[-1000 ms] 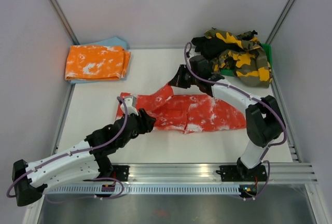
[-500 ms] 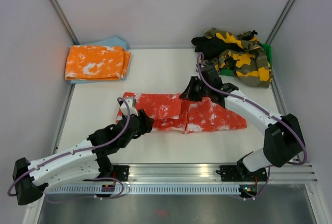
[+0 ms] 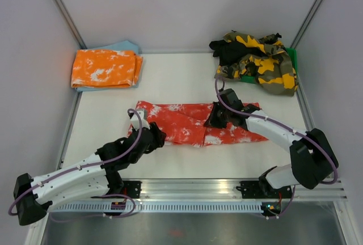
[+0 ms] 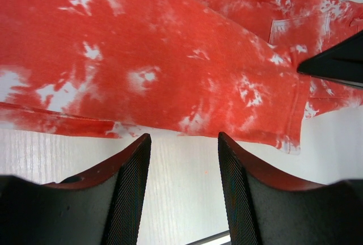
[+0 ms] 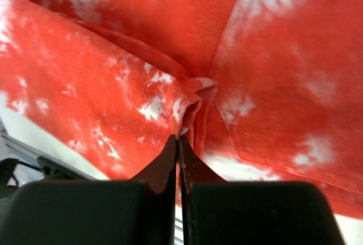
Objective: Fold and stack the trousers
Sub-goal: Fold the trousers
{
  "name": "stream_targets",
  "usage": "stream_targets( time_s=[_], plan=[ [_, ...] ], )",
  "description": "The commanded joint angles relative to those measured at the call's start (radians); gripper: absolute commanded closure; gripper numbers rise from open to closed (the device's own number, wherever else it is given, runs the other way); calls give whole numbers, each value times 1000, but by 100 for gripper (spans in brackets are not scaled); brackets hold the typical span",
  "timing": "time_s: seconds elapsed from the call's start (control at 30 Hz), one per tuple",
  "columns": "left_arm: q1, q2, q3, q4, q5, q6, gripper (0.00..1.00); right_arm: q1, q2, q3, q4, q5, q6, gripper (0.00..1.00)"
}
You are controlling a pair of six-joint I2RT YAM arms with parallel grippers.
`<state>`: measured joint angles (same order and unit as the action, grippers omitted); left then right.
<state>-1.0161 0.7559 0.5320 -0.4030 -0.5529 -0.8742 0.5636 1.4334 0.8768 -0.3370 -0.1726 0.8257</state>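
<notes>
Across the table's middle, from nine to three o'clock, we see the trousers lying flat. At their eight o'clock corner our left gripper stands released over bare table. Toward three o'clock our right gripper is clenched on a pucker of cloth.

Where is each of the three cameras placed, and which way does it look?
Top external: above and behind, looking down on the table; left arm and right arm show.
Left wrist: low, facing the red trousers at their edge; open left hand shows.
Right wrist: close over them; shut right hand pinches a fold.
Shared: all see the red trousers.
</notes>
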Motion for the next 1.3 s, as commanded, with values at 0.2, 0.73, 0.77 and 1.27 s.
stream_targets(
  time_s=[0.2,0.73,0.77,1.27],
  plan=[
    [5,3,-9,10,-27,-26,43,-1,-24,-9,-7,84,-65,68],
    [5,19,-9,9,-31,-26,44,28,76,-65,216,-44,-4,34],
    [7,25,-7,7,-31,-22,44,41,94,-58,220,-41,1,34],
    [8,-20,-12,-37,-62,-29,44,108,148,165,17,94,-63,100]
  ],
)
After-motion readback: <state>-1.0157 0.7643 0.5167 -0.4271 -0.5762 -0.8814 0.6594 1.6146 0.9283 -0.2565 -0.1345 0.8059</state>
